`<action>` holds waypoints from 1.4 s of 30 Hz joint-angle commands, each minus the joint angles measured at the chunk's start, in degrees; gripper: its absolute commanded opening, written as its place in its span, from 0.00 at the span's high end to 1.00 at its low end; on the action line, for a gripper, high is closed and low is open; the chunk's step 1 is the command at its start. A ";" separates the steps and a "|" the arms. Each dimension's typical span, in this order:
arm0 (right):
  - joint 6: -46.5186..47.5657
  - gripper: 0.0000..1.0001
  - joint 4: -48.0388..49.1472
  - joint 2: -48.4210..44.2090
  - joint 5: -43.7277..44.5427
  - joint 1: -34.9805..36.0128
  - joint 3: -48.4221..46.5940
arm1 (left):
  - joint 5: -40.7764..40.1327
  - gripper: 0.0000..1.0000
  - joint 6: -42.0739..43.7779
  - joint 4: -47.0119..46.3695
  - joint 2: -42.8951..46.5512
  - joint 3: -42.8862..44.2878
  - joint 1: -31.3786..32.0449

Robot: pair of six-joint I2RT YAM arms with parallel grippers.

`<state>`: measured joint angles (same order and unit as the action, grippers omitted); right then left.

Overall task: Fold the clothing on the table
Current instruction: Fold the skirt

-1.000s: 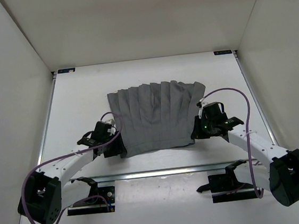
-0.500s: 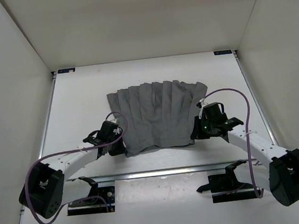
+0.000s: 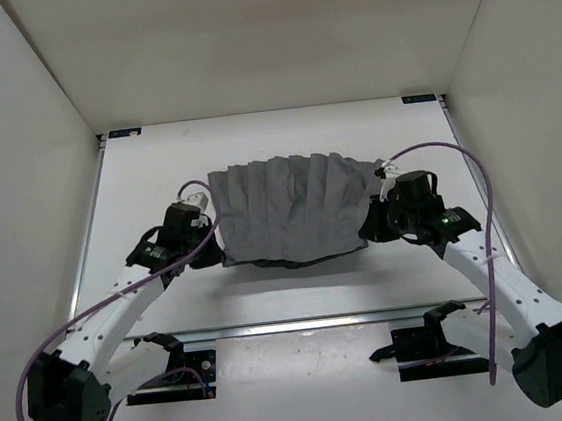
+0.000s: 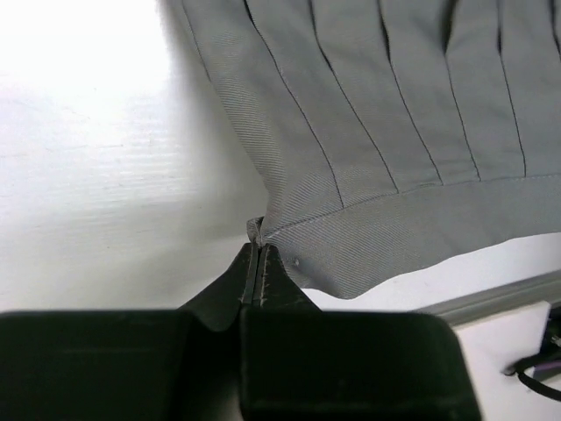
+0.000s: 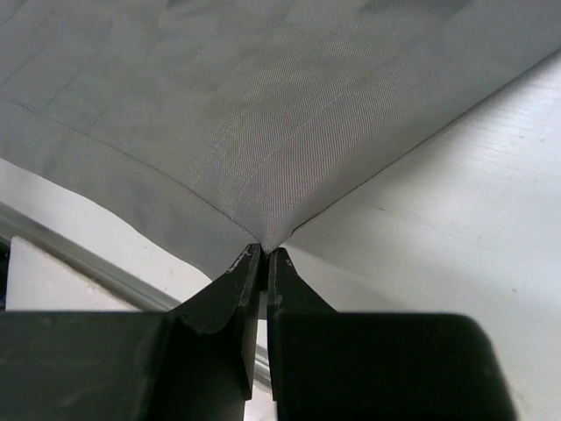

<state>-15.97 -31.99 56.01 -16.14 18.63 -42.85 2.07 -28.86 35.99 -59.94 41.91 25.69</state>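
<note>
At clothing (image 3: 286,210) corners, left hand (image 4: 257,263), right hand (image 5: 264,260) (pinching).

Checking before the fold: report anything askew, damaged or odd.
Nothing stands out. The left gripper and right gripper each pinch a near corner of the clothing; its hem sags a little between them, and no tear shows.

The pleated skirt (image 3: 289,210) spreads across the middle of the counter (image 3: 148,184), with its pleats running from far to near. The left claw (image 3: 215,252) sits at the skirt's near-left corner and the right claw (image 3: 368,227) at its near-right corner, each with that corner between its fingers. A metal rail (image 3: 303,322) crosses the counter nearer than the skirt, apart from it.
</note>
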 commanded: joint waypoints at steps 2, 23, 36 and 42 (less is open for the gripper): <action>2.34 1.00 -6.33 -4.40 -0.39 0.26 -4.69 | 0.48 1.00 1.53 8.39 6.05 3.26 -0.20; 7.61 1.00 -9.46 26.68 -4.61 -5.36 -63.59 | 4.88 1.00 8.21 11.96 -26.60 63.20 -11.19; 7.44 1.00 1.92 23.18 -12.16 -10.81 -35.31 | 4.00 1.00 4.18 -2.40 -11.17 26.68 -9.88; 1.30 0.99 9.04 18.36 -14.00 -9.41 -12.37 | 6.99 1.00 -2.86 -12.60 -0.89 -4.36 -8.29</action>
<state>-11.55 -28.62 79.24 -28.53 8.64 -60.53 7.99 -28.05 28.21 -67.61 44.29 16.53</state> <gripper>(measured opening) 0.023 0.015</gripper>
